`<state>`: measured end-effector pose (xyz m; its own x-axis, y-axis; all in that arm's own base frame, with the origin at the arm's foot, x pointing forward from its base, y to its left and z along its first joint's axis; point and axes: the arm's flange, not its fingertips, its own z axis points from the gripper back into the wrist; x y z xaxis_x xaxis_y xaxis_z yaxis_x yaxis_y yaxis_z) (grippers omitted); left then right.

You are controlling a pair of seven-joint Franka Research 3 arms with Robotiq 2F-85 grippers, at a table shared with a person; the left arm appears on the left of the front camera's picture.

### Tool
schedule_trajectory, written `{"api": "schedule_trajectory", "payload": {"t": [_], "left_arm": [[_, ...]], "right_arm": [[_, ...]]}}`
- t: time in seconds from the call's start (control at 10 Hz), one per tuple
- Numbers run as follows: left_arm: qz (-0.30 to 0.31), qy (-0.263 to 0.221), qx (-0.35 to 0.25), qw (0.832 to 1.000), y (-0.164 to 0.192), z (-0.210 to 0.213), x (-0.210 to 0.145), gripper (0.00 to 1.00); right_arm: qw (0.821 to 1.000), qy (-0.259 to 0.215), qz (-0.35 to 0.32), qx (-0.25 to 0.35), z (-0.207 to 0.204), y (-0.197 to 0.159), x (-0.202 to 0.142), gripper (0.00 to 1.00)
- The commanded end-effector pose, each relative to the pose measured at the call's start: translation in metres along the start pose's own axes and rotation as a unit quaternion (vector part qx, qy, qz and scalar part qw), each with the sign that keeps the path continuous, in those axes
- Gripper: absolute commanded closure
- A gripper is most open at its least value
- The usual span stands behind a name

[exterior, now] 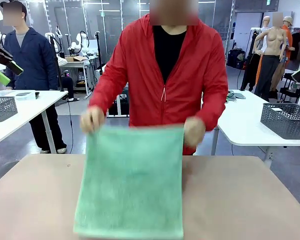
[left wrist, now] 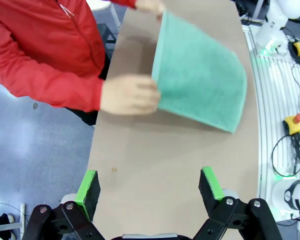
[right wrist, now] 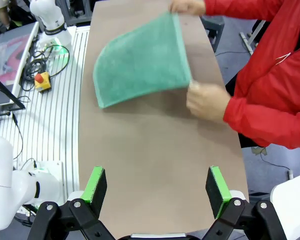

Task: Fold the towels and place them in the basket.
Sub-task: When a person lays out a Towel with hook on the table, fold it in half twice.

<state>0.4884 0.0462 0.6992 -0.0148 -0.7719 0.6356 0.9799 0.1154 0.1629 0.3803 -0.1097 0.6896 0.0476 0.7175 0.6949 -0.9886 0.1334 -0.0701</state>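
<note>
A mint green towel hangs from the person's two hands over the middle of the tan table, its lower end draped on the tabletop near the front edge. The same towel sits well ahead of my left gripper, which is open with nothing between its green pads. From the other side, my right gripper is likewise open and bare above the table, far from the towel. The basket of the task is out of view.
The tan table is bare to either side of the towel. The person in a red jacket stands at its far edge. Grey mesh baskets stand on other white tables behind.
</note>
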Motion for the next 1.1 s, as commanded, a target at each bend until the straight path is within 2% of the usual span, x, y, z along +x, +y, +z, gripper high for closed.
{"api": "schedule_trajectory", "payload": {"t": [0.0, 1.0], "left_arm": [[-0.001, -0.002, 0.002, 1.0, -0.0007, 0.0009, 0.0022, 0.0], [-0.001, -0.002, 0.002, 1.0, -0.0007, 0.0009, 0.0022, 0.0]], "right_arm": [[1.0, -0.002, 0.001, 0.0, -0.0011, -0.0002, 0.0019, 0.0], [1.0, -0.002, 0.001, 0.0, -0.0011, -0.0002, 0.0019, 0.0]]}}
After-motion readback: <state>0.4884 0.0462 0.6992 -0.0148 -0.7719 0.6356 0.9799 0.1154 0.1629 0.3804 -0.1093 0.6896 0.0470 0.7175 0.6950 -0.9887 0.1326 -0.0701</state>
